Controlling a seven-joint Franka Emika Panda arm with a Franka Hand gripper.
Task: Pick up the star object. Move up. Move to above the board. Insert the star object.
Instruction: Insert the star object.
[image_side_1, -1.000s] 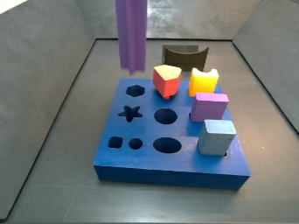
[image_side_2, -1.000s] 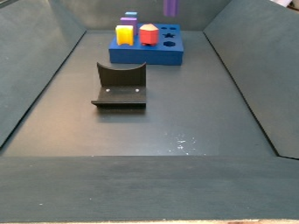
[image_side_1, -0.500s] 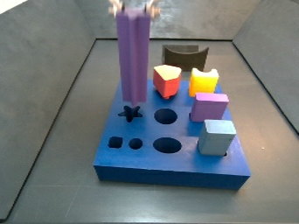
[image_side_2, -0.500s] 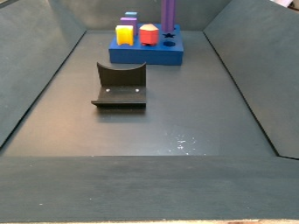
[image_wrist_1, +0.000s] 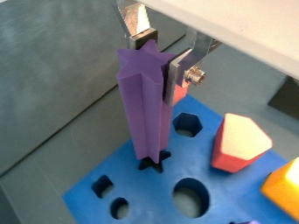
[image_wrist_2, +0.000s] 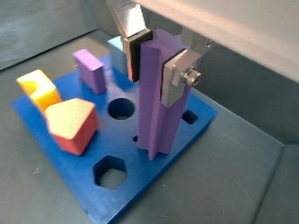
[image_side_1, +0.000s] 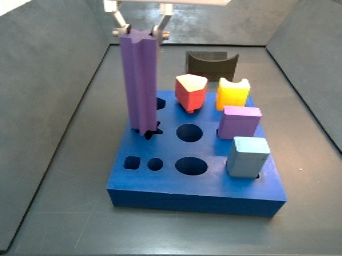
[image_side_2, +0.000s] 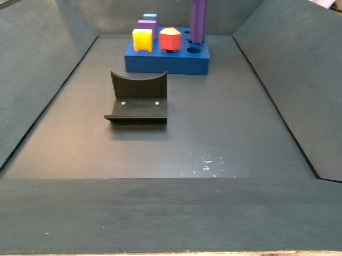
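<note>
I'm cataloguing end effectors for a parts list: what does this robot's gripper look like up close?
The gripper has two flat silver metal fingers, plate-like, with dark pads on their inner faces. A silver screw head shows on one plate in both wrist views. Above them sits a pale, off-white housing. No cables or markings show.

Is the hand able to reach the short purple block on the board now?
Probably not yet. The hand is at the top of the star object, which is held just above the board; the purple block is otherwise unobstructed.
</note>
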